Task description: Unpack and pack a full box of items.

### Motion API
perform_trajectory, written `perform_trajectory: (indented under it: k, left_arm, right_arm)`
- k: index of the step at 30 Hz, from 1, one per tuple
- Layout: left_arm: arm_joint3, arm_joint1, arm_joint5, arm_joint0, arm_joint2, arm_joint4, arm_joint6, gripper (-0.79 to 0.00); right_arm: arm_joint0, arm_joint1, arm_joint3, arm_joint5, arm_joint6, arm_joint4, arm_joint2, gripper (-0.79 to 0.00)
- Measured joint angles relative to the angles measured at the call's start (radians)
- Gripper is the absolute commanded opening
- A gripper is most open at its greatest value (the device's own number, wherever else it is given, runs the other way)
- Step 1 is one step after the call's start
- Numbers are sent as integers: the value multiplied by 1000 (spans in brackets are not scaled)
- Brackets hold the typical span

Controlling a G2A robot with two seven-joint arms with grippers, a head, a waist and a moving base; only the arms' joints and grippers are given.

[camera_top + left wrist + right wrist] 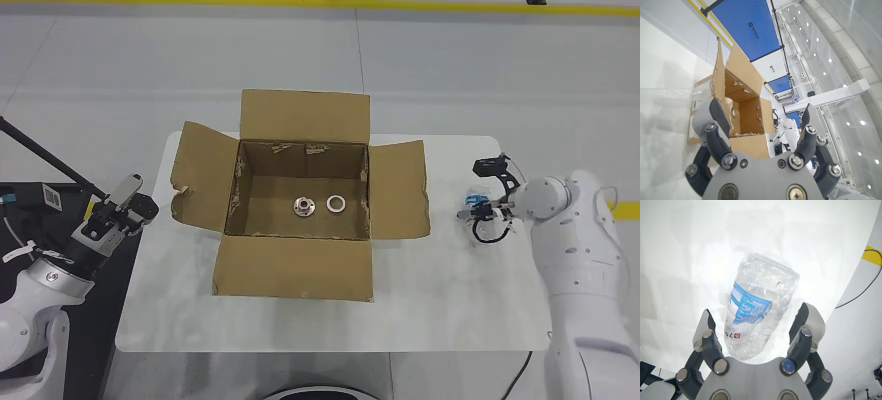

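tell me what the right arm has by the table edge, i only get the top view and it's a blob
observer: A crumpled clear plastic bottle with a blue label, lying on the table.
operator: is it clamped
observer: No. The right gripper has its jaws open on either side of it, not closed on it.
operator: and the other arm, holding anything
observer: Nothing. The left gripper is open and empty, facing the cardboard box.
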Motion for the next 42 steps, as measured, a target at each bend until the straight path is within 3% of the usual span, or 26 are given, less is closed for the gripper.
perform_trajectory:
  k: [4,6,11,15,17,25,31,35,42]
  left_arm:
    - [0,0,0,0,0,0,0,0]
    - [0,0,0,0,0,0,0,0]
    - [0,0,0,0,0,0,0,0]
    - [0,0,0,0,0,0,0,0]
    - [0,0,0,0,0,0,0,0]
    - [0,0,0,0,0,0,0,0]
    - [0,0,0,0,0,0,0,0]
    - [0,0,0,0,0,0,0,0]
    - [0,0,0,0,0,0,0,0]
  right_arm:
    - [16,1,41,-3,-11,6,-15,0]
    - [24,2,61,-8,-15,11,-22,-86]
    - [42,3,107,-16,-25,23,-40,-422]
    - [57,4,134,-22,-35,32,-52,-625]
    - [62,4,143,-24,-38,35,-57,-785]
    - [72,8,134,-32,-53,52,-78,-785]
    - [51,18,24,-33,-62,65,-75,-785]
    - [0,27,-142,-26,-76,75,-64,-785]
    - [-151,47,-588,1,-69,103,-25,-785]
